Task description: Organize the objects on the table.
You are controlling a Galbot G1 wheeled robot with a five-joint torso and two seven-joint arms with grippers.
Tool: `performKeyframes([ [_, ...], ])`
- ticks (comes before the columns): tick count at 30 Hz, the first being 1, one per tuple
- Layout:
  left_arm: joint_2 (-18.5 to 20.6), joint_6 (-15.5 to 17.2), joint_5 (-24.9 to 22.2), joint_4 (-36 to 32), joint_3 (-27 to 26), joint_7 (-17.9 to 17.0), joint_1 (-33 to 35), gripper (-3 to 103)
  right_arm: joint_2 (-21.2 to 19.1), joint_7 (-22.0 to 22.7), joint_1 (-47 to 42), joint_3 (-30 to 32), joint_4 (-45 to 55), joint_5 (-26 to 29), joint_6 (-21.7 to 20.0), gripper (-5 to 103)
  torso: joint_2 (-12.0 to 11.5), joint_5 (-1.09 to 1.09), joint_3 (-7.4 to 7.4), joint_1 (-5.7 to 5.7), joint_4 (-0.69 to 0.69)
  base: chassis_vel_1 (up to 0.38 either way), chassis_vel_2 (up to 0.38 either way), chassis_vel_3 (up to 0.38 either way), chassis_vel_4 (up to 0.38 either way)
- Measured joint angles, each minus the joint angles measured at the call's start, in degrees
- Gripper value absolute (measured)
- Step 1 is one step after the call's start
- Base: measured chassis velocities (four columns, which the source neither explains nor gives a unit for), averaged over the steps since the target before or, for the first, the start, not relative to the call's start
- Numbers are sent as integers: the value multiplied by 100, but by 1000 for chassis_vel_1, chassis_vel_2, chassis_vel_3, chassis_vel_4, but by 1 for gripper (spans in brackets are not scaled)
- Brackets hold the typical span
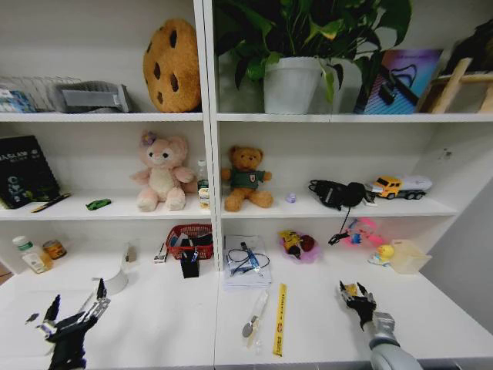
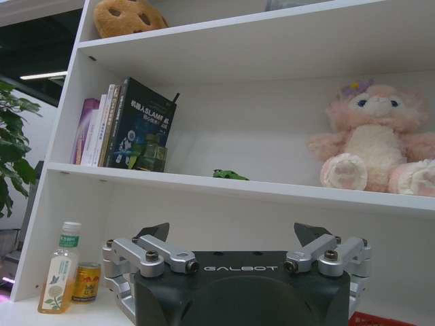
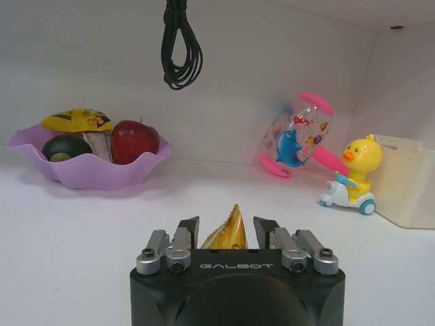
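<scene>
Lots of bare white table [image 1: 154, 324] along the near edge, on the left and in the near right corner. Left hand [image 1: 77, 297] raised over the near left corner, fingers spread wide, nothing in them. From its own wrist view, left hand [image 2: 232, 231] open in front of the shelf.

Right hand [image 1: 354, 291] low over the table on the right, closing on a shiny gold packet [image 3: 231, 234]. Open room around it: purple bowl [image 3: 88, 170] of snacks well apart on one side, yellow duck toy [image 3: 353, 173] and clear box [image 3: 408, 183] well apart on the other.

Yellow ruler [image 1: 280, 317] flat near the front edge, in the middle, between the two hands.

Tiny green toy car [image 1: 98, 204] up on the left shelf, near the dark pen [image 1: 50, 203] and the books [image 2: 126, 125]. Blue pen [image 1: 250, 258] on the white pad at the back of the table.
</scene>
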Motion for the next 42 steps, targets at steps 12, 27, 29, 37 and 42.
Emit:
performKeyframes([
  [12,5,-32,-94,-21,-64,31,80,100,49,22,-58,29,24,-54,182,2,0,1,0,0,0,0,0,0,0],
  [27,15,-45,-97,-108,-96,49,164,100,-306,-98,1136,-513,572,268,-66,0,0,0,0,0,2,0,0,0,0],
  [29,12,11,-96,-113,-126,34,195,100,-341,-140,1703,-978,245,300,-161,0,0,0,0,-1,1,0,0,0,0],
  [37,11,187,-2,-184,-179,-13,244,100,-177,-185,3548,-2416,-1292,305,-110,0,-1,0,1,1,2,0,0,0,0],
  [42,-8,289,73,-266,-143,-97,192,100,-56,-124,4059,-2708,-1781,297,-85,4,-1,0,0,0,1,0,0,0,0],
])
